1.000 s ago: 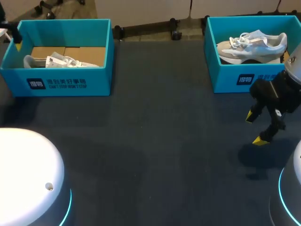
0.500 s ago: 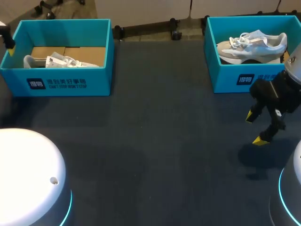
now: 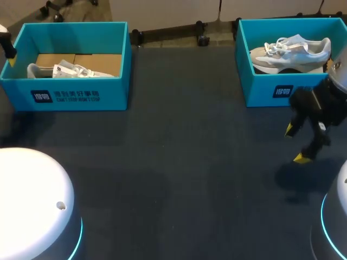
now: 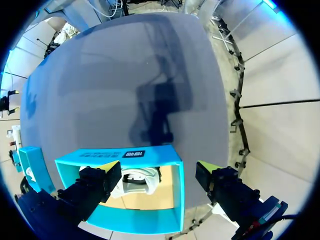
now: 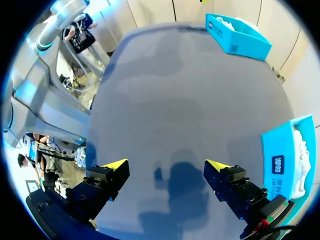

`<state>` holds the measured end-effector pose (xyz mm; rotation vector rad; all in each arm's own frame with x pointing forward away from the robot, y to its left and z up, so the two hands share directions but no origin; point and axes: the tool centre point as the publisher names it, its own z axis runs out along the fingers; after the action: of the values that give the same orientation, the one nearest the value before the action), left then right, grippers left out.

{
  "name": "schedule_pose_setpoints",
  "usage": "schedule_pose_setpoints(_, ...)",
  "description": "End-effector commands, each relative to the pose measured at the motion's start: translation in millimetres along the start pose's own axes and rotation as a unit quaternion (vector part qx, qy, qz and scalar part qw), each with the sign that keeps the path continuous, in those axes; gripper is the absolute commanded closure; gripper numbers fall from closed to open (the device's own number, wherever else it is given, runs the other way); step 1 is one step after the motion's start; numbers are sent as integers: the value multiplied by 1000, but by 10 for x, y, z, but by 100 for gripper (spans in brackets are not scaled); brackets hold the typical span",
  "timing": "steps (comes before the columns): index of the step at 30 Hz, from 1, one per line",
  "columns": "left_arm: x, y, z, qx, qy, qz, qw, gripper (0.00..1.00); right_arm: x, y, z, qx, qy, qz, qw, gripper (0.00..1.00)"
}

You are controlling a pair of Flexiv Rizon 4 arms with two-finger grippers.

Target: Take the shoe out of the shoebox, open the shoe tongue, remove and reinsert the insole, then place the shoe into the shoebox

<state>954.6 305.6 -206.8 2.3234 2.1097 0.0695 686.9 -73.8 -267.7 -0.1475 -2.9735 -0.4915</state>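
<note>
Far right on the tabletop [image 3: 179, 151], the right shoebox [image 3: 271, 93] holds a grey-white sneaker [image 3: 293, 51], sole down. Just in front of that box the right jaws hang above bare tabletop, spread wide, holding nothing. Far left, the left shoebox [image 3: 65, 97] holds a white shoe [image 3: 70, 70], seemingly on its side, hard to tell. Over that box the left jaws hang wide apart, empty, shoe below them.

A dark grey table [image 3: 179, 162] with a plain matte top fills the view.
</note>
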Motion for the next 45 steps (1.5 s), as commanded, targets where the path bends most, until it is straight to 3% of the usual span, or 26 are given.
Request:
schedule_pose_setpoints(1,2,1,-3,0,1,1,1000,0,-248,36,-103,31,29,44,998,0)
schedule_pose_setpoints(6,2,1,-3,0,1,1,1000,0,-631,-43,-203,106,15,168,980,0)
schedule_pose_setpoints(12,2,1,-3,0,1,1,1000,0,-1172,-188,-420,77,-32,245,966,0)
schedule_pose_setpoints(15,2,1,-3,0,1,1,1000,0,-1350,-309,-594,68,-81,311,944,0)
schedule_pose_setpoints(16,2,1,-3,0,1,1,1000,0,-1383,-349,-674,45,-109,339,933,0)
schedule_pose_setpoints(17,2,1,-3,0,1,1,1000,0,-1424,-355,-735,35,-119,336,934,0)
schedule_pose_setpoints(32,2,1,-3,0,1,1,1000,0,-1424,-355,-735,35,-119,336,934,0)
schedule_pose_setpoints(33,2,1,-3,0,1,1,1000,0,-1491,-370,-751,51,-131,355,924,0)
schedule_pose_setpoints(34,2,1,-3,0,1,1,1000,0,-1648,-389,-811,79,-154,390,904,0)
schedule_pose_setpoints(35,2,1,-3,0,1,1,1000,0,-1737,-413,-848,81,-155,412,894,0)
schedule_pose_setpoints(36,2,1,-3,0,1,1,1000,0,-1838,-424,-897,89,-167,440,878,0)
schedule_pose_setpoints(37,2,1,-3,0,1,1,1000,0,-2005,-466,-958,117,-185,477,851,0)
schedule_pose_setpoints(39,2,1,-3,0,1,1,1000,0,-2246,-520,-1064,122,-199,514,825,0)
schedule_pose_setpoints(41,2,1,-3,0,1,1,1000,0,-2436,-581,-1149,112,-197,531,817,0)
schedule_pose_setpoints(43,2,1,-3,0,1,1,1000,0,-2618,-638,-1213,120,-202,562,793,0)
schedule_pose_setpoints(44,2,1,-3,0,1,1,1000,0,-2710,-667,-1243,115,-199,568,790,0)
schedule_pose_setpoints(45,2,1,-3,0,1,1,1000,0,-2798,-696,-1279,126,-207,589,771,0)
